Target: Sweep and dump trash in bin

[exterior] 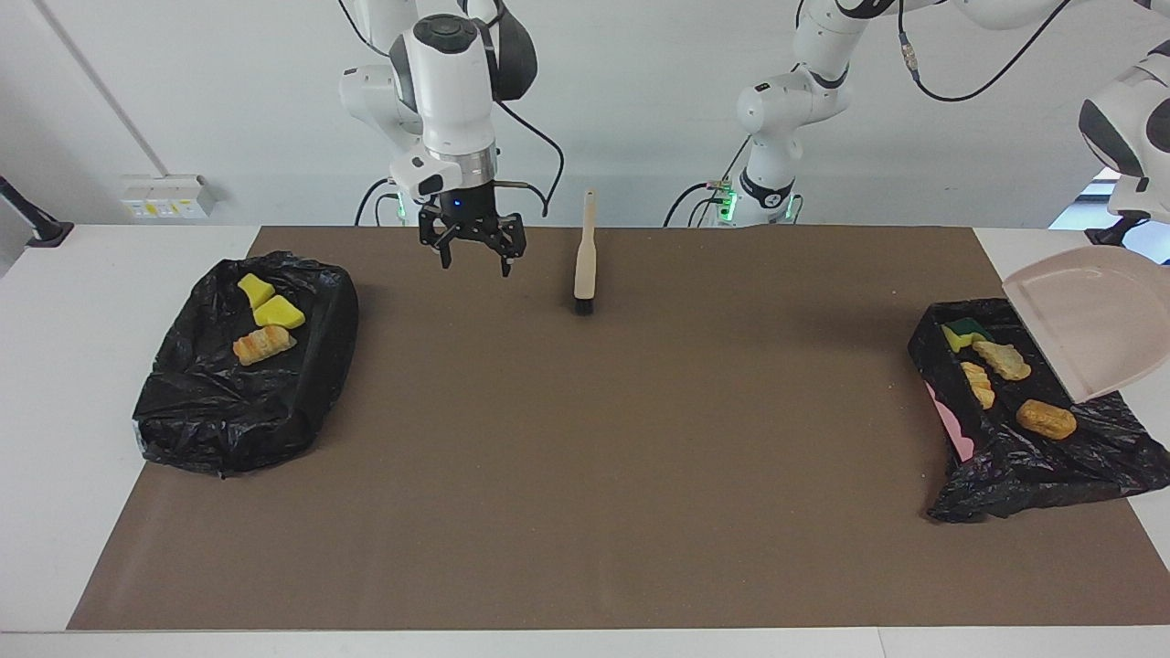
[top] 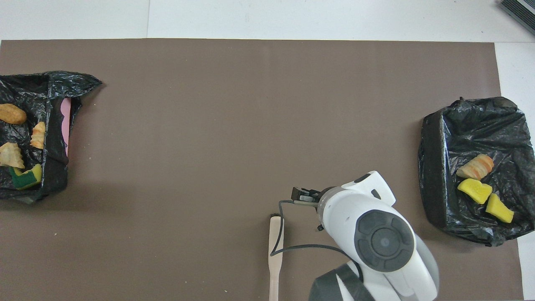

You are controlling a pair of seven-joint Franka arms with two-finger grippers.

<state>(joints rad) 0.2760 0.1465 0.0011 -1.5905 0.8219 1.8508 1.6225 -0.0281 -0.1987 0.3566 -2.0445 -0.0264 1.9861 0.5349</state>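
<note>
Right gripper (exterior: 472,251), spread and empty at upper centre, hovers near the brush (exterior: 583,265); the tilted dustpan (exterior: 1088,320) could snag the bin liner (exterior: 1024,457).

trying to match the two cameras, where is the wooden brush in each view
Facing view: the beige wooden-handled brush with black bristles lies on the brown mat near the robots' edge, bristles pointing away from them, beside the right arm's open tool.
Overhead view: the brush lies at the bottom centre, its handle running off the edge.
Shared landmark: the black bag-lined bin holding two yellow sponge bits.
</note>
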